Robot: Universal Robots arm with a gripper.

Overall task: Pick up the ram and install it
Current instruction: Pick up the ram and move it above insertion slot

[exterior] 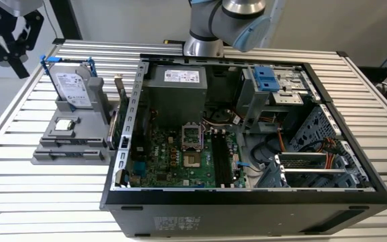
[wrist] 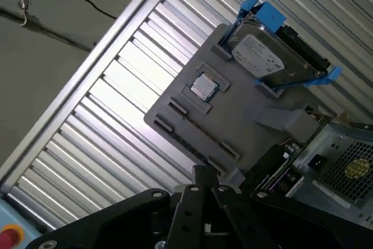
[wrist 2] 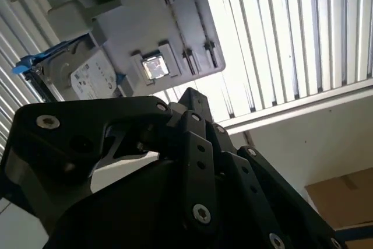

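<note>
My black gripper hangs at the exterior view's far left, above the table edge and up-left of the grey holder. Its fingers are closed, with nothing between them. A slim dark strip, which I take for the ram, lies edge-on in the holder's long front groove; I cannot make out its chips. The open computer case stands to the holder's right. The motherboard's black slots lie inside it, near the front. In both wrist views the gripper's black linkage is in the foreground, with the holder beyond it.
A silver-labelled hard drive with blue rails stands upright at the holder's back, and a small square chip sits mid-holder. A taller green card with a gold tab stands between holder and case. The arm's base rises behind the case.
</note>
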